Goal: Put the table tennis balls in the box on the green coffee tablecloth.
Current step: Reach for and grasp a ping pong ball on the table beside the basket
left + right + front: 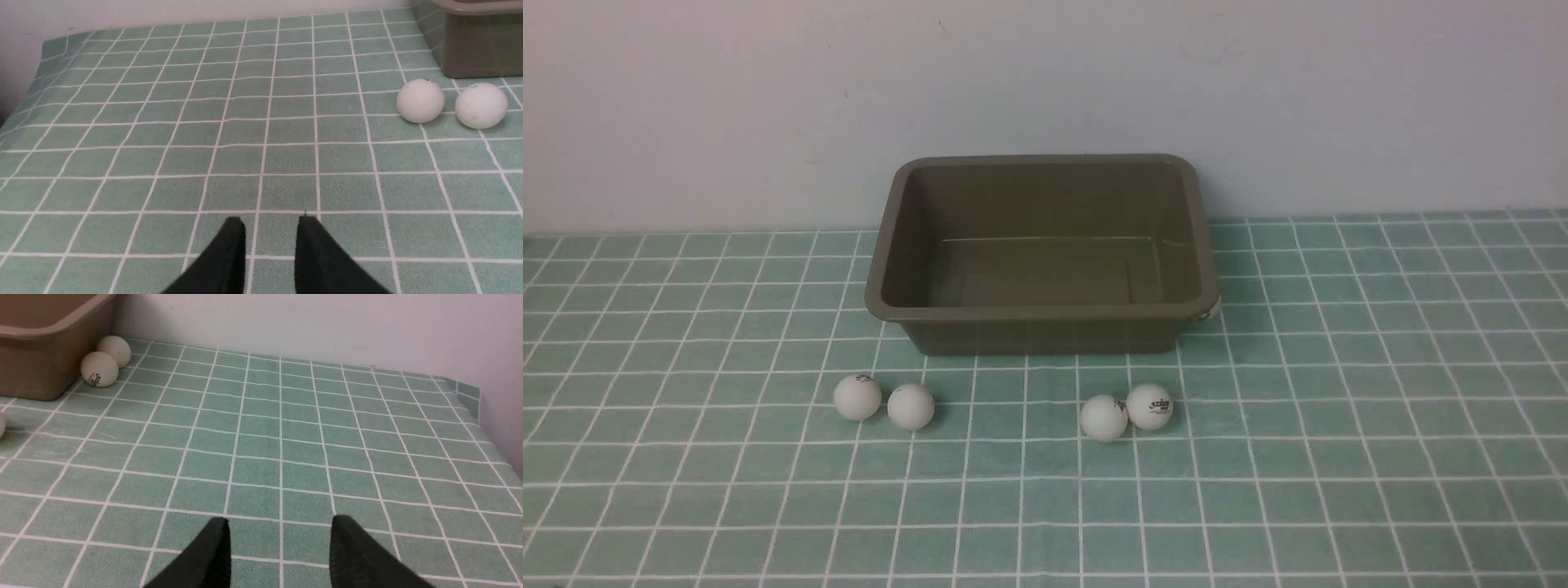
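Box (1045, 336): I see none inside, though its near wall may hide some. Table tennis balls outstanding: four (911, 407) in front on the green coffee tablecloth (1380, 408), two (99, 369) beside its right wall. Left gripper (270, 223), right gripper (281, 520): fingers spread, nothing between.

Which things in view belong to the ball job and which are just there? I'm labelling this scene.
Job:
- white balls
- olive-brown box
- green gridded tablecloth

Just there:
- pale wall
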{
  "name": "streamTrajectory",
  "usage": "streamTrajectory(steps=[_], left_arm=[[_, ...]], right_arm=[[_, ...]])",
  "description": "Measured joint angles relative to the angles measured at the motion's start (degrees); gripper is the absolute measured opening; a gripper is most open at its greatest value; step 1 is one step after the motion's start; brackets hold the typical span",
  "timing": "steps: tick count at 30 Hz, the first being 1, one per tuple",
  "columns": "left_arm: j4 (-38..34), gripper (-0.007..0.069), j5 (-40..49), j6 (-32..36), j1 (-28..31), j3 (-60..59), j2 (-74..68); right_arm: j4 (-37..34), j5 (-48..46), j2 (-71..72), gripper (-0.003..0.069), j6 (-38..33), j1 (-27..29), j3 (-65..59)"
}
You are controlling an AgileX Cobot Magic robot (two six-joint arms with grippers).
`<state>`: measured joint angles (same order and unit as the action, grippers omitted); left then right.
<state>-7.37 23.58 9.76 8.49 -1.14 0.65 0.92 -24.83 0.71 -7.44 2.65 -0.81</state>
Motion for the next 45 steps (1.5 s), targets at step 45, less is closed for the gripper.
streamTrajectory(steps=[45], left_arm=[[0.0,0.0163,0.0,0.0,0.0,0.0,0.0]], right_arm=[[1.8,1.8,0.0,0.0314,0.5,0.0,-0.2]])
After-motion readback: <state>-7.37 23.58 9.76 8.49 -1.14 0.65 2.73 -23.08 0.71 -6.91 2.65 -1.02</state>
